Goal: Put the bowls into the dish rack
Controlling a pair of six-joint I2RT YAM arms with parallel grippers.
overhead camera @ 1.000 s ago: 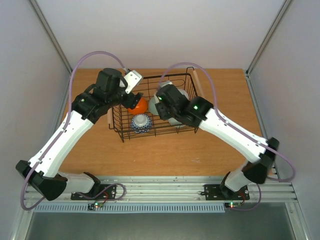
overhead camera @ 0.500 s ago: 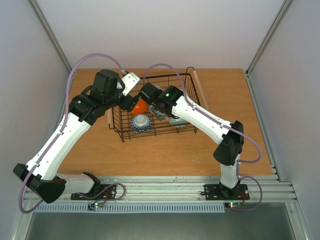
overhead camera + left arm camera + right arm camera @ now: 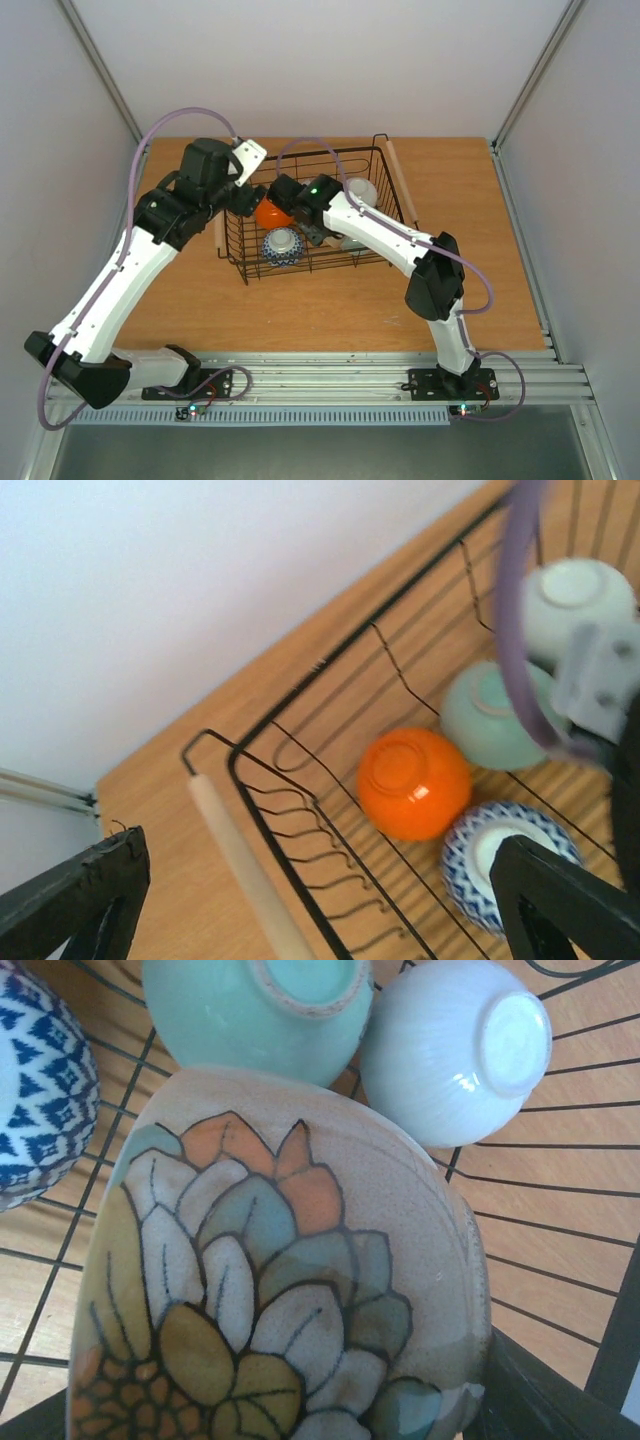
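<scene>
Cream flower-painted bowl (image 3: pixel 280 1260) sits gripped between right jaws above dish rack (image 3: pixel 320 262)

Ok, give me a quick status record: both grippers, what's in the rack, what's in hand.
left gripper: open, empty, over the rack's left end
right gripper: shut on the floral bowl, inside the rack
dish rack: holds orange bowl, blue-and-white bowl, mint green bowl, white bowl
orientation: those four sit upside down, foot rings up
floral bowl: close beside the mint green bowl; whether it rests on the wires cannot be told
</scene>
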